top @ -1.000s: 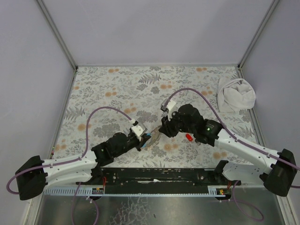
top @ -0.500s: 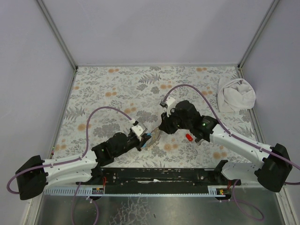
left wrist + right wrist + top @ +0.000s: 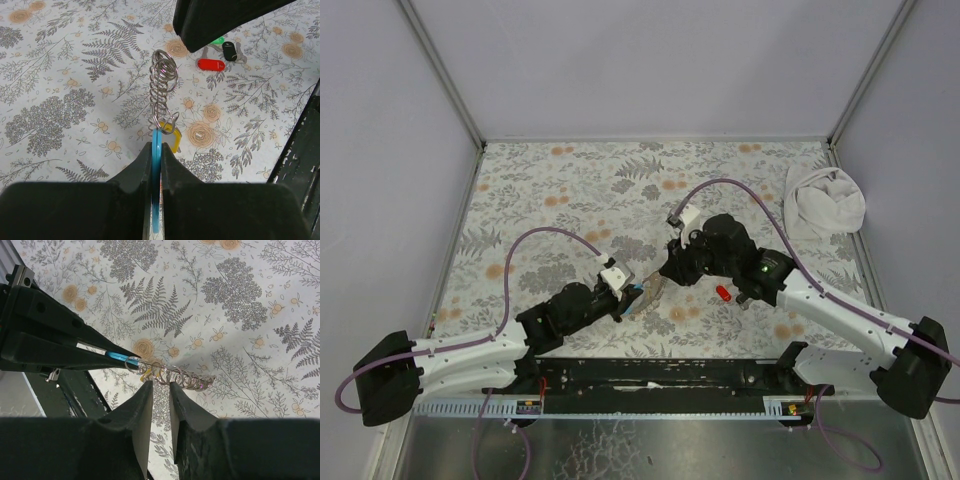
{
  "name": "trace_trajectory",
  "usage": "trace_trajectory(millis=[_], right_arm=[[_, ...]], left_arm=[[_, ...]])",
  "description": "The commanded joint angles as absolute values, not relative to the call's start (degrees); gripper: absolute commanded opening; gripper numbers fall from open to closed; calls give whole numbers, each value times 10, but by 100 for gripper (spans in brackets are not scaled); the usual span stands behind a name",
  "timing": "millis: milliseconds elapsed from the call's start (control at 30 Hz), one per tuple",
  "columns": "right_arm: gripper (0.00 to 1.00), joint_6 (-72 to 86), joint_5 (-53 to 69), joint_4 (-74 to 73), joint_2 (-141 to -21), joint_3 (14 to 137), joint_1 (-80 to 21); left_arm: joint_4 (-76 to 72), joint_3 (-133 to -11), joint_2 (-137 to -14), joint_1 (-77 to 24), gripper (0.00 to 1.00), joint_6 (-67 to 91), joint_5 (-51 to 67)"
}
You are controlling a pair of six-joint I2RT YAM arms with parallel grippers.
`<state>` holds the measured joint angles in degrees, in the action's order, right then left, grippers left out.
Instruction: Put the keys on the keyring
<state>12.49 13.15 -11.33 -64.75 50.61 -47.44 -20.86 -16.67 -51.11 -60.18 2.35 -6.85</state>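
Note:
My left gripper [image 3: 156, 145] is shut on the light blue part of the keyring [image 3: 157, 200]. The ring's thin grey wire [image 3: 162, 95] sticks out ahead of it, strung with several small metal loops. A tan-yellow key [image 3: 172, 139] hangs at the near end, just past the left fingertips. My right gripper [image 3: 161, 384] stands narrowly open right under the row of loops [image 3: 185, 380], its tips at the loops, gripping nothing that I can see. On the table beyond lie the red key [image 3: 211, 64], black key [image 3: 229, 51] and green key [image 3: 218, 41], the green one half hidden by the right finger.
The two grippers meet near the table's front middle [image 3: 655, 285]. A bundled white cloth [image 3: 825, 203] lies at the back right. The red key [image 3: 723, 293] rests beside the right forearm. A black rail [image 3: 660, 375] runs along the near edge.
The right wrist has shifted slightly around the wire's free end, first a little left, then back. The left arm and the keyring have stayed where they were.

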Motion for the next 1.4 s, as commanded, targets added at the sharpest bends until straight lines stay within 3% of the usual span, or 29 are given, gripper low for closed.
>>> trace_trajectory(millis=[0,1067,1267,1367], right_arm=[[26,128,155,-107,-653,529,-470],[22,123,169,-76,-698,519,-464],[16,108,186,-62,-696,517,-464],[8,98,191,-58,-697,517,-465]], left_arm=[[-243,-175,-514,-602,0,28,-64],[-248,-174,-513,-603,0,30,-50],[-250,-177,-522,-603,0,31,-44],[-250,-178,-524,-603,0,31,-43]])
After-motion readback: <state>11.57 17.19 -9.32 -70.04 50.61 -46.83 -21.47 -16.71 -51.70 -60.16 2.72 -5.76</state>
